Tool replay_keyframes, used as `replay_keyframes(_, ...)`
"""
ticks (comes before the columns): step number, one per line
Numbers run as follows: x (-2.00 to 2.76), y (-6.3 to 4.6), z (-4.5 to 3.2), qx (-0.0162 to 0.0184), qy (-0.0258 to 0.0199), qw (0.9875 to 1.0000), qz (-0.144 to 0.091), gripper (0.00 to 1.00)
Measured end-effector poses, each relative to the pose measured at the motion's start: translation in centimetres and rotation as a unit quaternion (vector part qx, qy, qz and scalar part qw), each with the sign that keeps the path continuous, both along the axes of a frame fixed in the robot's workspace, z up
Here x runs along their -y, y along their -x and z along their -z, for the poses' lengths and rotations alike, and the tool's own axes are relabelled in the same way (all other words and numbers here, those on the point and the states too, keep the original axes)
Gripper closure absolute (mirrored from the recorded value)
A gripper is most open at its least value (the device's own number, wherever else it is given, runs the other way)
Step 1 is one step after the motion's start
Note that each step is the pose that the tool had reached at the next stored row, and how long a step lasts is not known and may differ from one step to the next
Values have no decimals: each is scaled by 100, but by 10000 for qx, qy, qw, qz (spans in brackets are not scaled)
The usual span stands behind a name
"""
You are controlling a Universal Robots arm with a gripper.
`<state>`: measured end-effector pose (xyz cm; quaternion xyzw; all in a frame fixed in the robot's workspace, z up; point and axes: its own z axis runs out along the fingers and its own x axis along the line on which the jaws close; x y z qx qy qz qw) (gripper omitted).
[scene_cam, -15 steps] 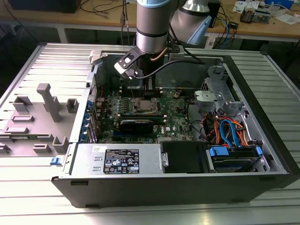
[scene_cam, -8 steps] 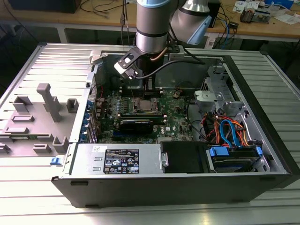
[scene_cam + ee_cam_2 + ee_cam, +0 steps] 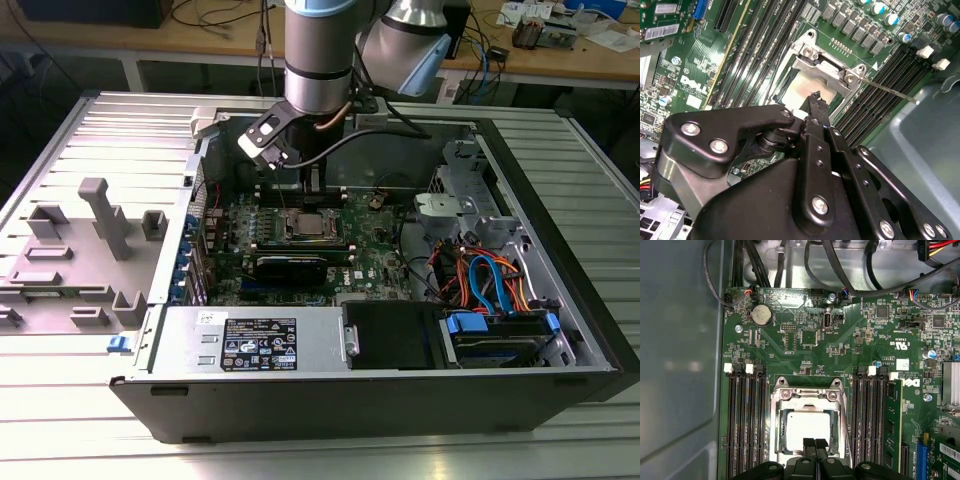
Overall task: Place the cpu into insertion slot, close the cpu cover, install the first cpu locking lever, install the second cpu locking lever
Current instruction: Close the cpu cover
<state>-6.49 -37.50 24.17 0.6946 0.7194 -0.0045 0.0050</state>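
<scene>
The cpu [image 3: 806, 426] lies flat in the insertion slot [image 3: 776, 460], its silvery top showing through the window of the cpu cover [image 3: 807, 398], which rests down over it. In both wrist views my gripper [image 3: 815, 443] hangs just above the near edge of the chip, fingers pressed together with nothing between them. The second wrist view shows the same fingertips [image 3: 812, 101] over the cpu [image 3: 799, 88], the cover's hinge end [image 3: 822, 68], and a thin metal locking lever [image 3: 890, 91] sticking out over the memory slots. In the exterior view the gripper [image 3: 312, 185] stands over the socket [image 3: 308, 225].
Long black memory slots [image 3: 745, 425] flank the socket on both sides. A memory module stands in a slot beside the socket. Cables and a drive cage [image 3: 490, 290] fill the case at the exterior view's right. The case's grey wall [image 3: 680, 365] rises close by.
</scene>
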Motion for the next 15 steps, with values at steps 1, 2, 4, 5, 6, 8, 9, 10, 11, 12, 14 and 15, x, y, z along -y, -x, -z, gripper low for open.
replay_keyframes(1,0,1,0,0,0,10000,-1,89)
replay_keyframes(2,0,2,0,0,-3,10000,0,89)
replay_keyframes(4,0,2,0,0,-7,10000,0,89)
replay_keyframes(5,0,1,0,0,-6,10000,0,89)
replay_keyframes(6,0,2,0,0,-7,10000,0,89)
replay_keyframes(8,0,1,0,1,-8,10000,-1,89)
replay_keyframes(9,0,1,0,0,-8,10000,0,89)
replay_keyframes(10,0,2,0,0,-9,10000,0,89)
replay_keyframes(11,0,1,0,0,-9,10000,0,89)
replay_keyframes(12,0,2,1,0,-9,10000,0,89)
replay_keyframes(14,1,3,5,0,-9,10000,-1,89)
replay_keyframes(15,0,12,15,0,-9,10000,-10,89)
